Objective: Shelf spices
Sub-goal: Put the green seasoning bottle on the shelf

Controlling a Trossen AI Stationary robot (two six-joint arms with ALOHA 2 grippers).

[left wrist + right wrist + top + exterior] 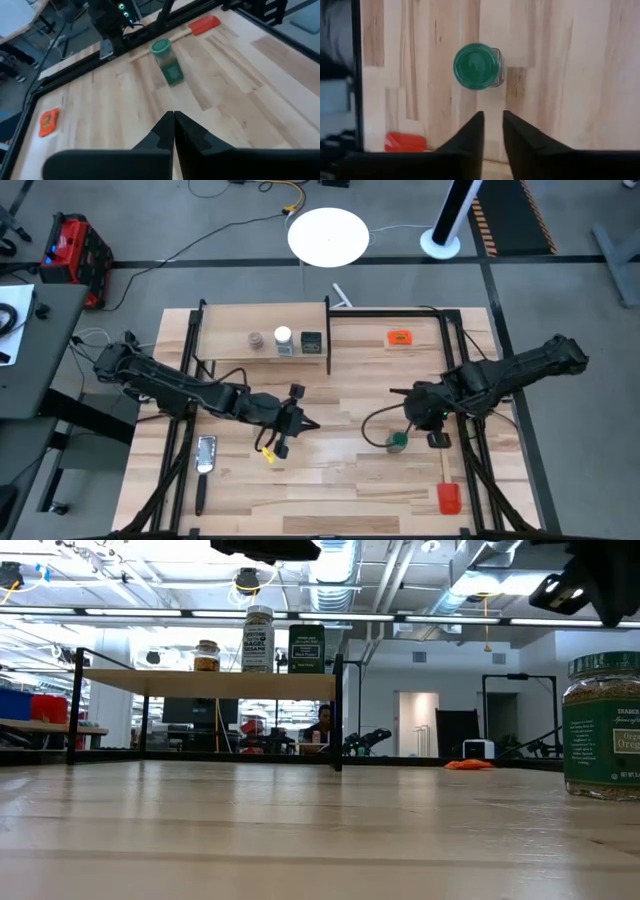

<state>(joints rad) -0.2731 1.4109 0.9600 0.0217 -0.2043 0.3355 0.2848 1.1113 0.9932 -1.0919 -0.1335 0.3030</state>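
You see the shelf (262, 332) at the far side of the surface (330, 500), and three spices stand on its plank in a row: the brownish jar (256, 340), the clear jar with white lid (283, 340) and the black tin (311, 342). The green-lidded jar (398, 442) stands upright on the surface, well apart from the shelf, on the right half. Your right tool (492, 131) hangs directly above this jar, its two fingers only a little apart, and it holds nothing. Your left tool (173, 131) waits over the middle of the surface, fingers pressed together and empty. The red spatula (447, 494) lies near the jar.
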